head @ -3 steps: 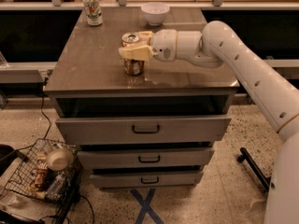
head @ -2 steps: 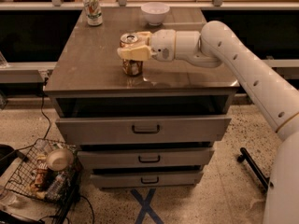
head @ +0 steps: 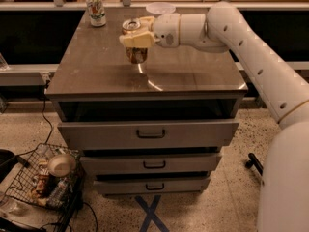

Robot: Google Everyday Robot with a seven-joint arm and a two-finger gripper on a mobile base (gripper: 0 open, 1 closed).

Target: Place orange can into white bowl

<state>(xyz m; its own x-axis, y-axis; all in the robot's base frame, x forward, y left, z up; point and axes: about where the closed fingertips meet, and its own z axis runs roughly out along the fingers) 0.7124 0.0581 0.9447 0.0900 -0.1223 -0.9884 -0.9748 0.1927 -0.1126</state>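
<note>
Camera view gives me the gripper (head: 137, 39) above the front middle of the tabletop (head: 96, 76), with its fingers (head: 129, 40) pinching the orange can (head: 136, 55) around the upper body. The can is upright, its long axis vertical. I think its base is slightly off the surface, though the reflection under it makes this hard to judge. The white bowl (head: 161, 7) sits at the far edge, behind the can and a little toward the side the arm comes from, near but not touching. As I judge it, the coming move must carry the can away from the camera, then lower it vertically into the bowl.
</note>
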